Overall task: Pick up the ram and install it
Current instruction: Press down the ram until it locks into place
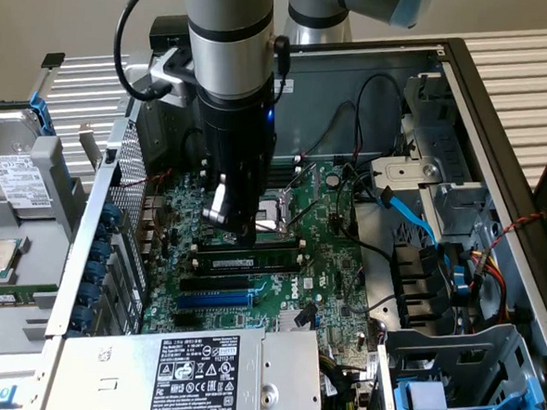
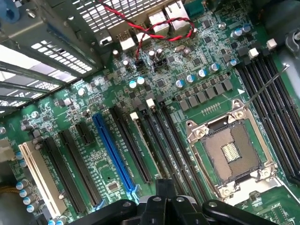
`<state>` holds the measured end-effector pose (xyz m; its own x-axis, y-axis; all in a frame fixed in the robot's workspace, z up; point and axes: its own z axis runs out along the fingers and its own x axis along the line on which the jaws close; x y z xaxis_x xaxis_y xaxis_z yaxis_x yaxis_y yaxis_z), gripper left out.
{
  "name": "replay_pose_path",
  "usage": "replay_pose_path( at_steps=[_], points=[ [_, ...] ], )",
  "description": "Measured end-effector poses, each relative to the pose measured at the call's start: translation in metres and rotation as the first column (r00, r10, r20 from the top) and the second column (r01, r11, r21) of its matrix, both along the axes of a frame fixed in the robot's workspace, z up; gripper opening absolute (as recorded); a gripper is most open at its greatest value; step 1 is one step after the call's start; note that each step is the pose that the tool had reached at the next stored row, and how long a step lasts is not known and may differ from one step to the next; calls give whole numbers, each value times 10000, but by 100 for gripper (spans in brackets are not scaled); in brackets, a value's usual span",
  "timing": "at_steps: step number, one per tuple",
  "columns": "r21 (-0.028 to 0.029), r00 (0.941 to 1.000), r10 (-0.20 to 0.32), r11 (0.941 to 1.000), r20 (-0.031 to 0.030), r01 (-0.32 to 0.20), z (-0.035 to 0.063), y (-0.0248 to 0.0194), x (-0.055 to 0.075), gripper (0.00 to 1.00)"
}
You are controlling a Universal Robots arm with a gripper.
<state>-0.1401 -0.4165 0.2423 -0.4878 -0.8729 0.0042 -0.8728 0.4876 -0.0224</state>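
End effector (image 1: pixel 239 233) above ram (image 1: pixel 252 256) on motherboard (image 1: pixel 330 264).

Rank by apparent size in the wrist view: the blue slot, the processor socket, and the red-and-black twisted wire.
1. Processor socket: covers the most area.
2. Blue slot: long, but narrow.
3. Red-and-black twisted wire: thinnest; it lies farther from the camera, so its rank is unsure.

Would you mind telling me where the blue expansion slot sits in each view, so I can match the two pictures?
Exterior view: the blue expansion slot lies low on the motherboard, just below a long black slot.
Wrist view: the blue expansion slot runs between long black slots.
Shared landmark: the silver-framed CPU socket.
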Motion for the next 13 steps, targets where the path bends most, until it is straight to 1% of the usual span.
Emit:
replay_pose_path(
  at_steps=[3,6,10,13],
  points=[
    [1,9989,-470,9989,1,470,0,0,0,10],
    [1,9957,-929,9957,1,929,0,0,0,10],
    [0,9883,-1528,9883,0,1528,0,0,0,10],
    [1,9804,-1972,9804,0,1972,0,0,0,10]
  ],
)
